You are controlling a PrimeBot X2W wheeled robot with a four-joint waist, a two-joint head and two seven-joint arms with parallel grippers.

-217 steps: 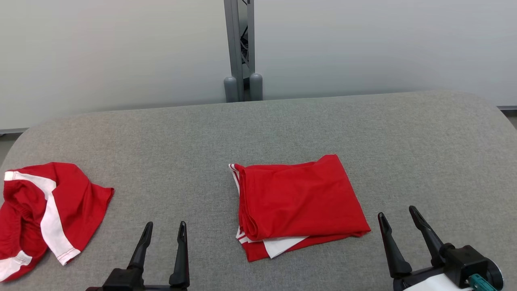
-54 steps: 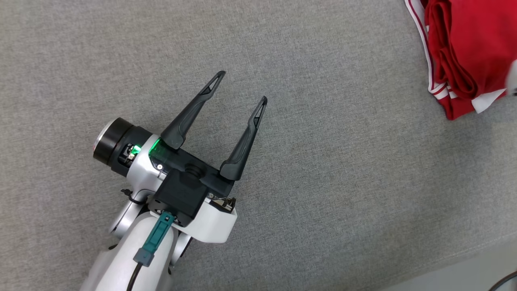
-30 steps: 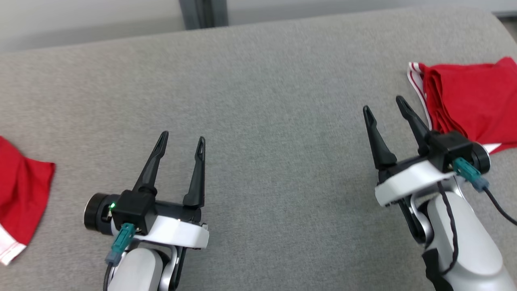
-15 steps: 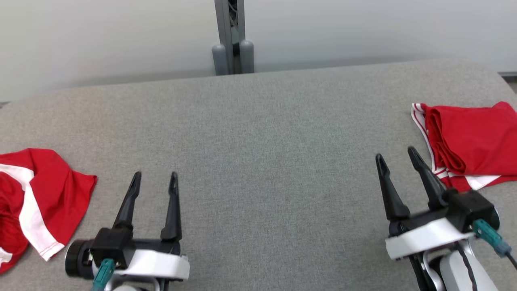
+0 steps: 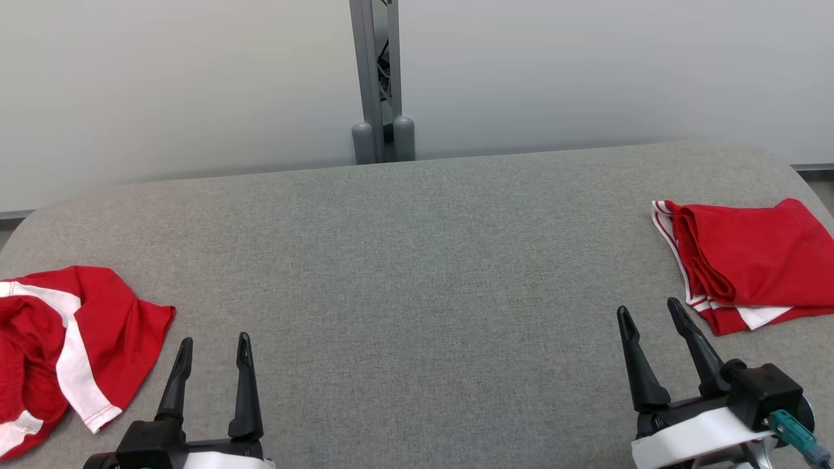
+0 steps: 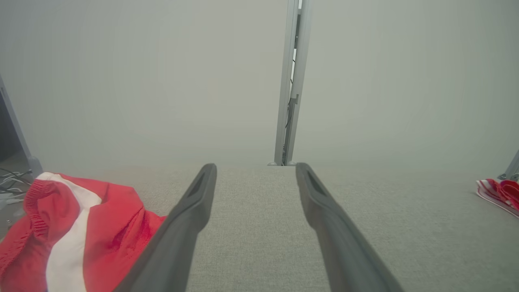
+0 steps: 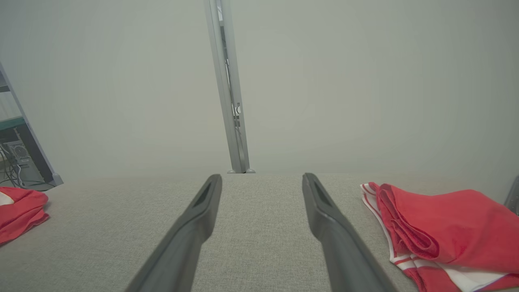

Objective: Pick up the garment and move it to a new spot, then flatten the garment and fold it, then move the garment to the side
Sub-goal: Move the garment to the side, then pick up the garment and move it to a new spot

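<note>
The folded garment lies clear of the right gripper, which is poised over the near edge of the desk. The gripper's two dark fingers are spread wide with nothing between them, and they point toward the far edge. The garment sits at the desk's right end, just beyond and to the right of the fingertips, not touching them. It is red and folded into a rough rectangle, with white stripes along its left edge and a white patch at its near corner. In the right wrist view, the garment's rolled edge faces the right-hand finger across a strip of grey cloth.

The left gripper, at the desk's near left, is likewise spread wide and holds nothing. To its left, near but apart, a crumpled garment lies in a heap at the desk's left end. It is red with a broad white band, and the left wrist view shows a ribbed waistband on it. A long stretch of grey, fabric-covered desk keeps the two garments well apart. Behind the far edge, a grey metal post stands against a pale wall.
</note>
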